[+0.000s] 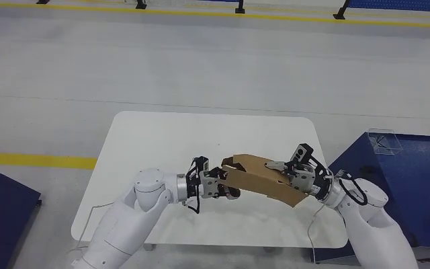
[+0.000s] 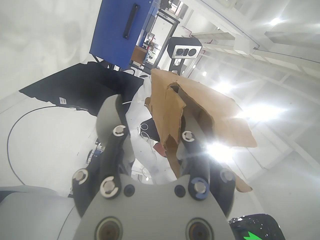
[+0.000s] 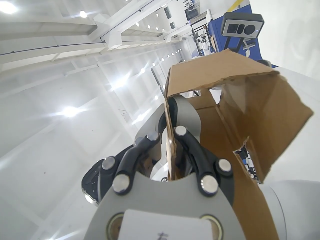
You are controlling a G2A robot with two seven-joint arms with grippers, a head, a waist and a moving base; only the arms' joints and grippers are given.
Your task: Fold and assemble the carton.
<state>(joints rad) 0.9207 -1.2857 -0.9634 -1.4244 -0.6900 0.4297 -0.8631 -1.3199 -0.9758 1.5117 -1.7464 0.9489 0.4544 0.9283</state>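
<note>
Hanging above the near half of the white table (image 1: 168, 141), the brown carton (image 1: 259, 176) (image 2: 200, 106) (image 3: 240, 106) spans the gap between the 2 arms. It is partly opened, with its right end lying nearer than its left.

The right gripper (image 1: 295, 176) (image 3: 170, 108) is clamped on 1 thin panel edge at the carton's right end, pinching the cardboard from both sides. The left gripper (image 1: 218, 183) (image 2: 150, 116) sits at the carton's left end with its fingers spread wide. 1 finger (image 2: 110, 116) stands free of the cardboard and the other is tucked behind a ragged-edged flap; whether that one presses on the flap I cannot tell.

A dark blue bin (image 1: 396, 168) stands just right of the table.
</note>
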